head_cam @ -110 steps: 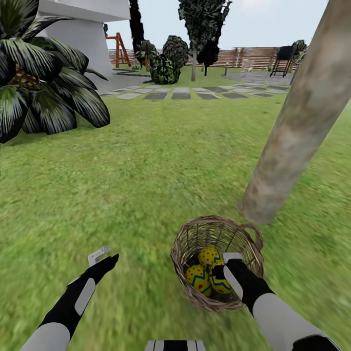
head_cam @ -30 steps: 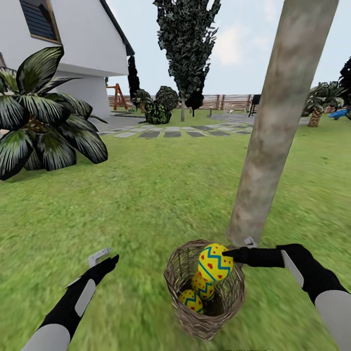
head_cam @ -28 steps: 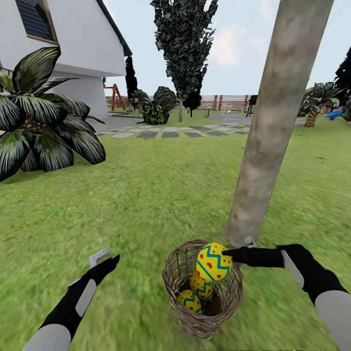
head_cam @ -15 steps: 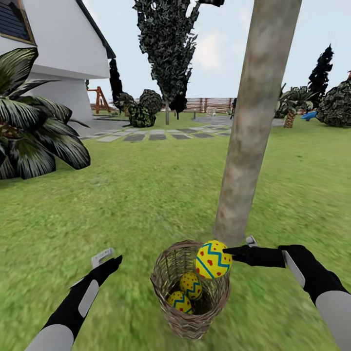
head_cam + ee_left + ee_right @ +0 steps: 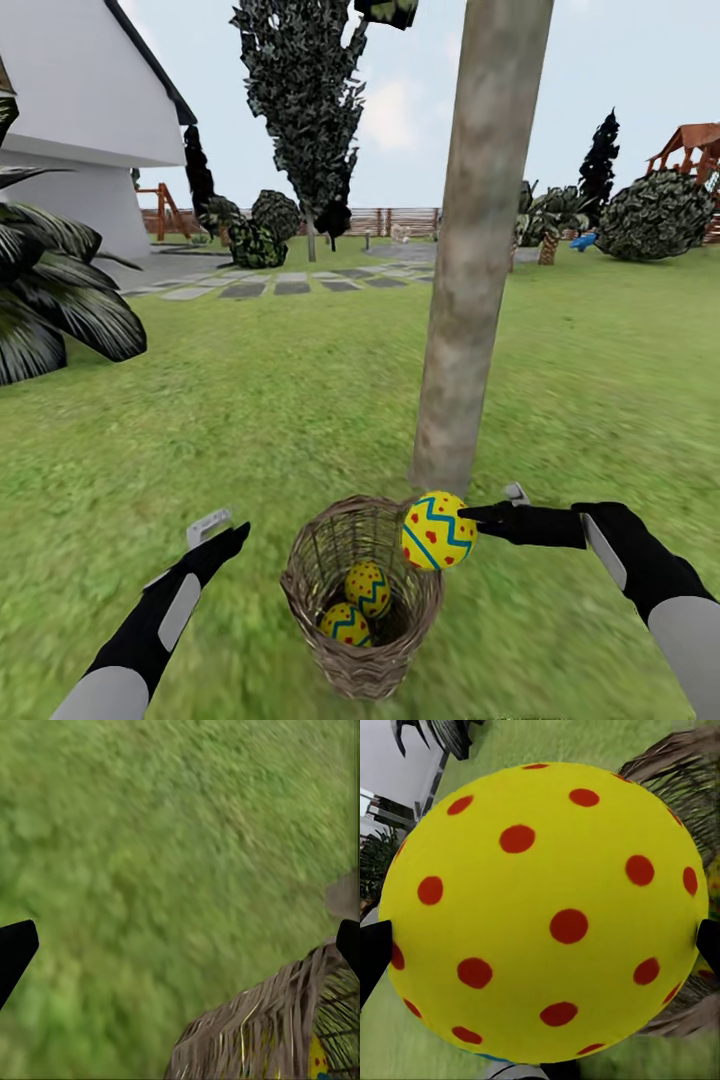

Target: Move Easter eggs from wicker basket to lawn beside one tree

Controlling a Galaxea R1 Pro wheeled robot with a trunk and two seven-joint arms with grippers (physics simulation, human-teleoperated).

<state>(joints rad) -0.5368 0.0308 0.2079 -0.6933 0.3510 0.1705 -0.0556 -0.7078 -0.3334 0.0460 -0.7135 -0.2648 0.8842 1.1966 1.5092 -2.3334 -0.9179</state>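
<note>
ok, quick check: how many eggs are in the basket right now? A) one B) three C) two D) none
C: two eggs lie inside the basket, and the third egg is held by the right tool above the rim, near the tree trunk.

The lawn (image 5: pixel 250 400) is a wide, mottled green stretch of grass running from the near edge to the far stepping-stone path (image 5: pixel 290 288). The wicker basket (image 5: pixel 360 610) sits on the grass in the near middle, just in front of the foot of the tree (image 5: pixel 470 300), whose grey-beige trunk rises from the lawn. A dark spiky plant (image 5: pixel 50 300) grows at the left.
</note>
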